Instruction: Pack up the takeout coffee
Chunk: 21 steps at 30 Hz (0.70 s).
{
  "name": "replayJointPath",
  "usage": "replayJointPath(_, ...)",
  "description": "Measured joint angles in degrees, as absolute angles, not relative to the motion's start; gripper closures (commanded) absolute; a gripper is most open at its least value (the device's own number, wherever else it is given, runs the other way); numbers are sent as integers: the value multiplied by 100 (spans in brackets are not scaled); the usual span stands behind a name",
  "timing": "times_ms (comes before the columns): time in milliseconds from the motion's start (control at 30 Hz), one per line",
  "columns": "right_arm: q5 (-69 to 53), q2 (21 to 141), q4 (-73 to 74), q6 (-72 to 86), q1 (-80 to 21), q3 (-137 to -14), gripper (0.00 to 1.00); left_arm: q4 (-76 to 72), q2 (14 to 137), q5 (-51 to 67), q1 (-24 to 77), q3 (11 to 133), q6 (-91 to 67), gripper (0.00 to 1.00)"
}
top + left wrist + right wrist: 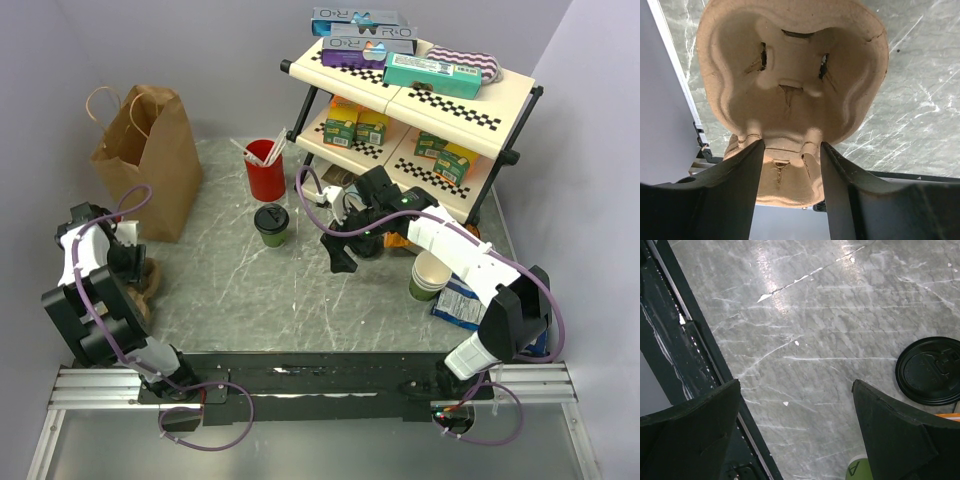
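Pulp carrier by bag; red cup nr shelf.

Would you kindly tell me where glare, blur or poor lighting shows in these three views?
Right wrist: strong glare streaks the marble-patterned tabletop near the top, while the black lid is crisp. Left wrist: the pulp cup carrier is evenly lit; the dark fingers lack detail. Top external: even light, no blur.

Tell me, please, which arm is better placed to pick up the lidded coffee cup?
Right. The right gripper hangs open just beside the takeout coffee, whose black lid shows in the top external view. The left gripper straddles the pulp cup carrier, far from the cup.
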<state>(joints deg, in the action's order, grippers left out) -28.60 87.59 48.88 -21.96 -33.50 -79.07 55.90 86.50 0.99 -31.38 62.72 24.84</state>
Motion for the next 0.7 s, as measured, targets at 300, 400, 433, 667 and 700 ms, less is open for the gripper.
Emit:
replayJointPath(300,-2858,8759,4890,-2220,-3350,-7909,2,5518,8674,-38,-3144,6267,2480,45)
replayJointPath(400,-2858,8759,4890,-2220,-3350,-7909,2,5489,8672,-130,-3144,6267,2480,45)
replayJointPath(433,-2858,8759,4890,-2220,-3350,-7909,2,5487,8663,-141,-3144,6267,2477,45)
replayJointPath(667,-2895,8781,4904,-2226,-3350,-7970,3,5465,8648,-145,-3144,6104,2462,48)
replayJointPath(700,-2899,8801,4906,-2237,-3350,-8029,3,5468,8648,-145,-3144,6084,2460,49)
